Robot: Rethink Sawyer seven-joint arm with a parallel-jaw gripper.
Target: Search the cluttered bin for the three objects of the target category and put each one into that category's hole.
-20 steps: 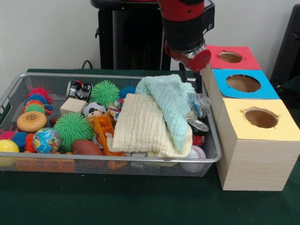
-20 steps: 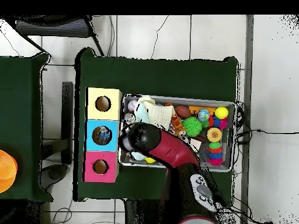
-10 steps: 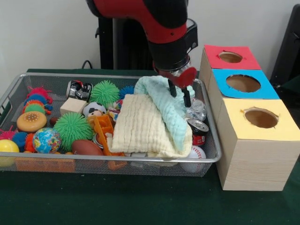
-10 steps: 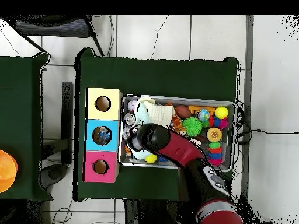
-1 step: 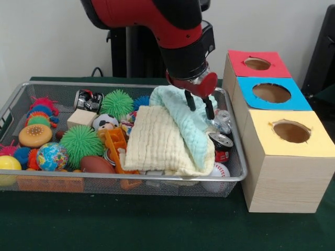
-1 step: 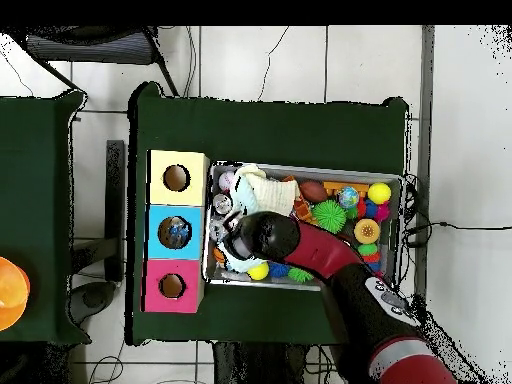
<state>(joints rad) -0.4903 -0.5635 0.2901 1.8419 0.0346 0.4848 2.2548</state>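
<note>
right now the gripper point(image 5: 199, 106) hangs low over the right end of the wire bin point(image 5: 31, 85), its two black fingers point(image 5: 189, 101) spread apart with nothing between them. the finger tips sit just above the mint-green cloth point(image 5: 183, 112), which drapes over a folded cream cloth point(image 5: 154, 141). just to the right of the fingers a crumpled clear plastic bottle point(image 5: 222, 119) lies against the bin's right wall, and below it a red soda can point(image 5: 221, 145) leans with its silver top showing. a baseball point(image 5: 215, 175) rests in the bin's near right corner.

further left in the bin lie an orange toy point(image 5: 116, 146), a brown football point(image 5: 97, 164), two spiky green balls point(image 5: 79, 141), a small soccer ball point(image 5: 104, 121), a wooden block point(image 5: 81, 118), a dark crushed can point(image 5: 88, 99), a globe ball point(image 5: 51, 156), a yellow ball point(image 5: 8, 164) and a toy burger point(image 5: 34, 135).

beside the bin on the right stands a row of three wooden boxes, each with a round hole in its top: yellow box point(image 5: 290, 130) nearest, blue box point(image 5: 272, 93) in the middle, red box point(image 5: 256, 64) farthest. in the overhead view the arm point(image 6: 320, 255) covers much of the bin, and something bluish shows inside the blue box's hole point(image 6: 177, 232).
</note>
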